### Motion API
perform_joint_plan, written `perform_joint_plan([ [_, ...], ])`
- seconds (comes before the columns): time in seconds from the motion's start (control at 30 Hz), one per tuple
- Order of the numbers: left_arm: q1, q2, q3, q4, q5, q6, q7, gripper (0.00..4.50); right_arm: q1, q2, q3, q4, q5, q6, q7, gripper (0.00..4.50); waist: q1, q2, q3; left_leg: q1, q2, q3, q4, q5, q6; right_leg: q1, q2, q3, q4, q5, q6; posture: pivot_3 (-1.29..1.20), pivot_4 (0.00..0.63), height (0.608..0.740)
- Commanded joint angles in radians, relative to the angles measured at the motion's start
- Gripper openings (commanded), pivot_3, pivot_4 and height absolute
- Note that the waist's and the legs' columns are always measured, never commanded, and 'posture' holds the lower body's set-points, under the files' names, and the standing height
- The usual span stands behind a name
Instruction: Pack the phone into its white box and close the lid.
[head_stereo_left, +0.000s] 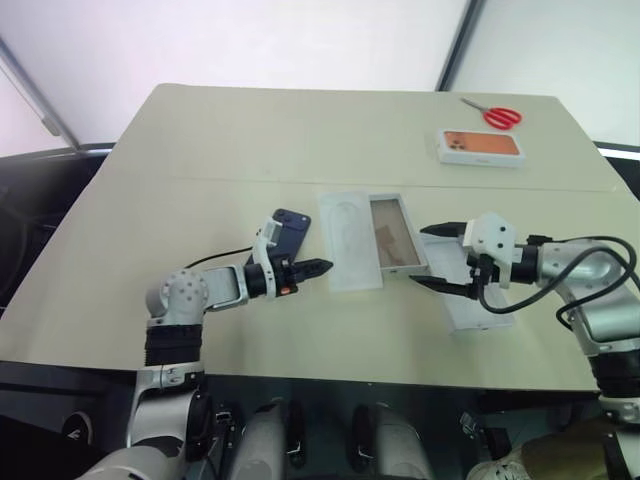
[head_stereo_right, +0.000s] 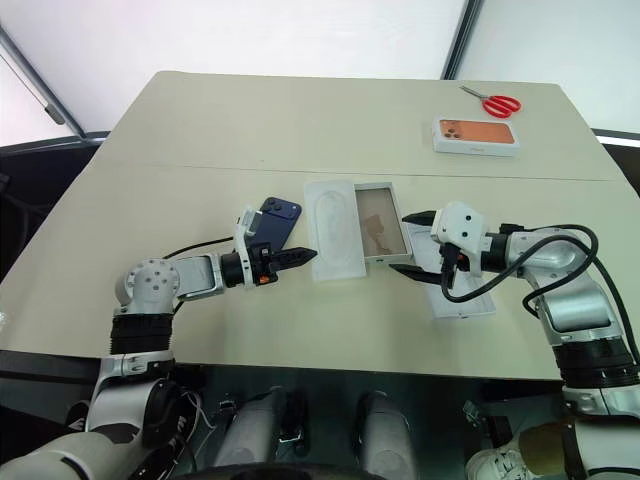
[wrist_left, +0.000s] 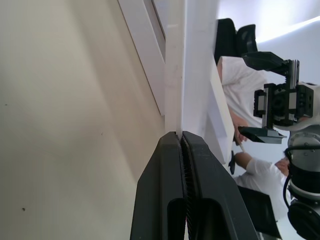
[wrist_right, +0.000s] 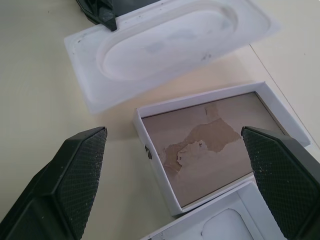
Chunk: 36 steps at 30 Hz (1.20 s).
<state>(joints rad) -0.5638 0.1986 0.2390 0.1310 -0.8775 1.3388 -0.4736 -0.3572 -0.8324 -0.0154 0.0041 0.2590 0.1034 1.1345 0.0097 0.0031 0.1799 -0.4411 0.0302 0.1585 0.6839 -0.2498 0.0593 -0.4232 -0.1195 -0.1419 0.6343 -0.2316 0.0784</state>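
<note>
The dark navy phone (head_stereo_left: 291, 227) lies flat on the table just behind my left gripper (head_stereo_left: 318, 268). That gripper is shut, with its tips pinching the near left edge of a thin white insert (head_stereo_left: 350, 240); the left wrist view shows the insert's edge (wrist_left: 176, 75) rising from between the closed fingers. To the right of the insert sits the white box (head_stereo_left: 428, 258), empty, its brownish floor worn. My right gripper (head_stereo_left: 440, 257) hovers open beside the box's right wall, nothing between its fingers. The lid (head_stereo_left: 480, 312) lies inside-up under the right hand.
A white box picturing an orange phone (head_stereo_left: 480, 146) and red-handled scissors (head_stereo_left: 497, 115) lie at the far right of the beige table (head_stereo_left: 200, 150). A black cable trails along my left forearm.
</note>
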Motion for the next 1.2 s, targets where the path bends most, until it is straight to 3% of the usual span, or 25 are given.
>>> perform_joint_plan([
  [0.03,0.003,0.024,0.047,0.003,-0.007,0.006,0.020,0.01,0.003,0.012,-0.007,-0.030,0.018,0.007,-0.002,4.50,-0.001,0.000,0.000,0.000,0.000,0.000,0.000,0.000,0.000,0.000,0.000,0.000,0.000,0.000,0.000,0.00,0.150,0.738],
  [0.3,-0.055,0.048,0.063,-0.055,0.050,-0.171,0.058,0.01,-0.080,0.065,0.101,0.104,-0.084,-0.058,0.010,4.50,0.001,0.000,0.001,-0.001,0.000,0.000,0.000,0.000,0.000,-0.001,0.000,0.000,0.000,0.000,0.000,0.00,0.150,0.738],
  [0.47,-0.104,0.056,0.123,-0.008,0.007,-0.125,0.087,0.01,-0.171,0.106,0.176,0.208,-0.125,-0.062,0.056,4.50,-0.001,-0.001,0.001,-0.001,0.000,0.000,0.000,0.000,0.000,-0.001,0.001,0.000,0.000,0.000,0.000,0.00,0.150,0.738],
  [0.57,-0.158,0.070,0.195,0.076,-0.022,-0.091,0.132,0.00,-0.227,0.111,0.237,0.324,-0.204,-0.135,0.086,3.62,-0.008,-0.001,0.001,-0.001,0.000,0.000,0.000,0.000,0.000,-0.001,0.002,-0.001,0.000,0.000,0.000,0.00,0.150,0.738],
  [0.77,-0.177,0.074,0.228,0.085,-0.061,-0.015,0.148,0.00,-0.265,0.133,0.261,0.407,-0.222,-0.187,0.121,0.39,-0.007,-0.001,0.001,-0.001,-0.001,0.001,0.000,0.001,0.000,-0.001,0.001,-0.001,0.000,0.000,0.001,0.00,0.150,0.738],
  [0.8,-0.173,0.071,0.229,0.075,-0.054,-0.026,0.155,0.00,-0.270,0.140,0.260,0.410,-0.219,-0.186,0.123,0.05,-0.007,-0.001,0.001,-0.001,-0.001,0.001,0.000,0.001,0.000,-0.001,0.002,-0.001,0.000,0.000,0.001,0.00,0.150,0.738],
  [1.03,-0.204,0.035,0.298,0.083,-0.125,0.007,0.208,0.00,-0.218,0.172,0.257,0.226,-0.158,-0.110,0.153,0.05,-0.021,-0.001,0.001,-0.001,0.000,0.000,0.000,0.001,-0.001,-0.001,0.002,-0.001,0.001,0.000,0.001,0.00,0.150,0.738],
  [1.2,-0.225,0.032,0.318,0.090,-0.157,0.028,0.227,0.00,-0.164,0.201,0.265,0.091,-0.166,-0.033,0.096,0.05,-0.021,-0.001,0.001,-0.001,0.000,0.000,0.000,0.001,-0.001,-0.001,0.001,0.000,0.001,0.000,0.001,0.00,0.150,0.738],
])
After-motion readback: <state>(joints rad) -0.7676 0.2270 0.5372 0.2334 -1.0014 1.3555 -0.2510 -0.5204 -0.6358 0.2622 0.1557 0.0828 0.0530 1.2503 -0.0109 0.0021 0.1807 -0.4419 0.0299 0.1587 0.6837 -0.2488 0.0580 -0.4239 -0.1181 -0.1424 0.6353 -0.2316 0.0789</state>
